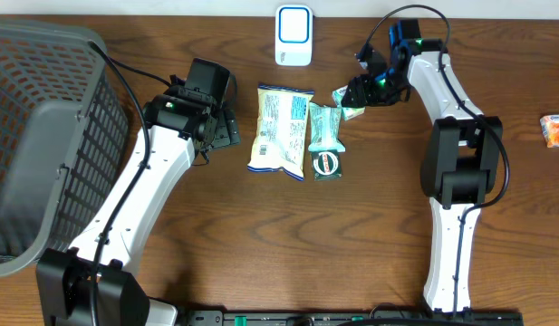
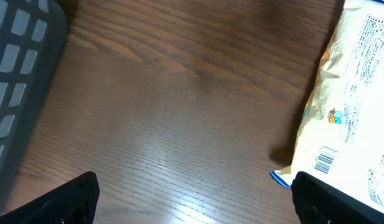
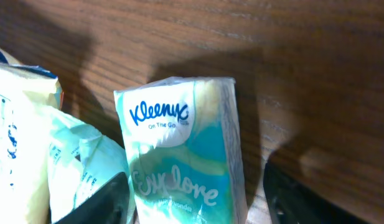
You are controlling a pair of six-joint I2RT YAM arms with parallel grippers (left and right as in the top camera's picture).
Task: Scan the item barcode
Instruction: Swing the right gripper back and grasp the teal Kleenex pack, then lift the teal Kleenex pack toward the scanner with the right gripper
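Under my right gripper (image 1: 359,91), a tissue pack (image 3: 185,149) on the table (image 1: 370,226).
It lies on the wood between my fingers (image 3: 101,199), which stand apart on either side and do not clamp it. Just beside it sit a green pouch (image 1: 324,136) and a snack bag (image 1: 279,127); the white scanner (image 1: 293,34) stands beyond them. My left gripper (image 1: 220,127) is spread wide and empty, near the bag.
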